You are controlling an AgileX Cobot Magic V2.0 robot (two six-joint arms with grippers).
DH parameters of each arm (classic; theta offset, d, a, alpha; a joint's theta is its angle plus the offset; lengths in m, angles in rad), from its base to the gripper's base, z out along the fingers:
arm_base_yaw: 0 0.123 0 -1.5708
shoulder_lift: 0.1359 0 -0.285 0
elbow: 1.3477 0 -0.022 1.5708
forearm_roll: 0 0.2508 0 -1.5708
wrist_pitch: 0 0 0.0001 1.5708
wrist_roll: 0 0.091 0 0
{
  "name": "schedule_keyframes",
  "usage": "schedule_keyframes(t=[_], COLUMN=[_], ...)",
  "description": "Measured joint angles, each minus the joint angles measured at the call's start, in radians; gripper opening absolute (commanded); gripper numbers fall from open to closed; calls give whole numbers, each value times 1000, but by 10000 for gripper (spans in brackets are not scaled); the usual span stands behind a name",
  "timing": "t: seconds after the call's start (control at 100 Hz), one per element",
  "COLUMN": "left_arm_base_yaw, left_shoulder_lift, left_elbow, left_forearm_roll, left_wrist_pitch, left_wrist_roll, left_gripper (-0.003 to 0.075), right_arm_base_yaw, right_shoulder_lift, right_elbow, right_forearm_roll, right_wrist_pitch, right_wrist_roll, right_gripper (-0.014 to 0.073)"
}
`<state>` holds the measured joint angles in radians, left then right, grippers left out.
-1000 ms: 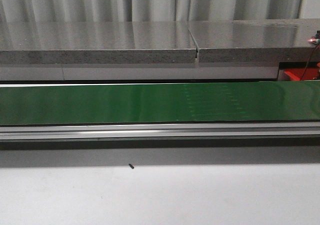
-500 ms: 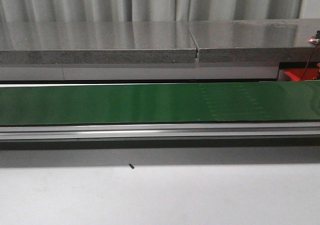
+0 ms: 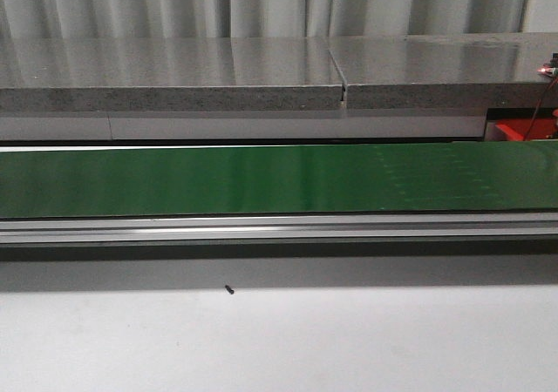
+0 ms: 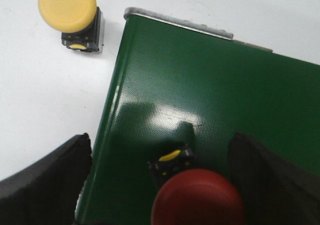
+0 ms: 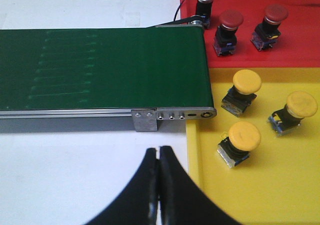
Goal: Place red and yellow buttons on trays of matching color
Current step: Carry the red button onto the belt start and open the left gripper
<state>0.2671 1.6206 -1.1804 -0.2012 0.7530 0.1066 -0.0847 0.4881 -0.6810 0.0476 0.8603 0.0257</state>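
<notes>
In the left wrist view a red button [image 4: 198, 199] stands on the green belt [image 4: 210, 85] near its end, between the wide-open fingers of my left gripper [image 4: 160, 147]; neither pad clearly touches it. A yellow button [image 4: 67, 7] stands on the white table beside the belt. In the right wrist view my right gripper [image 5: 159, 157] is shut and empty over the white table, beside the yellow tray [image 5: 280, 190]. Three yellow buttons [image 5: 243, 136] lie in that tray. Three red buttons [image 5: 231, 19] lie in the red tray [image 5: 300, 47]. Neither gripper shows in the front view.
The long green conveyor belt [image 3: 261, 179] crosses the front view, with an aluminium rail [image 3: 261, 229] before it and grey slabs [image 3: 174, 74] behind. A small black speck [image 3: 228, 290] lies on the white table. The belt's end bracket [image 5: 172, 116] sits next to the yellow tray.
Faint marks on the belt's surface have shifted to the right in the front view. Nothing else there has moved.
</notes>
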Motion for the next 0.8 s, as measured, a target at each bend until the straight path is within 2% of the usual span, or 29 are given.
schedule_keyframes(t=[0.22, 0.45, 0.8], left_arm_base_yaw=[0, 7, 131], left_shoulder_lift=[-94, -183, -67], left_elbow=[-2, -8, -10], left_forearm_roll=[-24, -54, -84], left_wrist_pitch=[-2, -72, -129], left_wrist_roll=[0, 0, -71], left_gripper=[566, 566, 566], right_arm_base_yaw=[0, 0, 0], right_shoulder_lift=[0, 0, 0], right_elbow=[0, 0, 0], right_forearm_roll=[0, 0, 0], right_wrist_pitch=[0, 0, 0], right_wrist_roll=[0, -2, -2], right_gripper=[-67, -67, -67])
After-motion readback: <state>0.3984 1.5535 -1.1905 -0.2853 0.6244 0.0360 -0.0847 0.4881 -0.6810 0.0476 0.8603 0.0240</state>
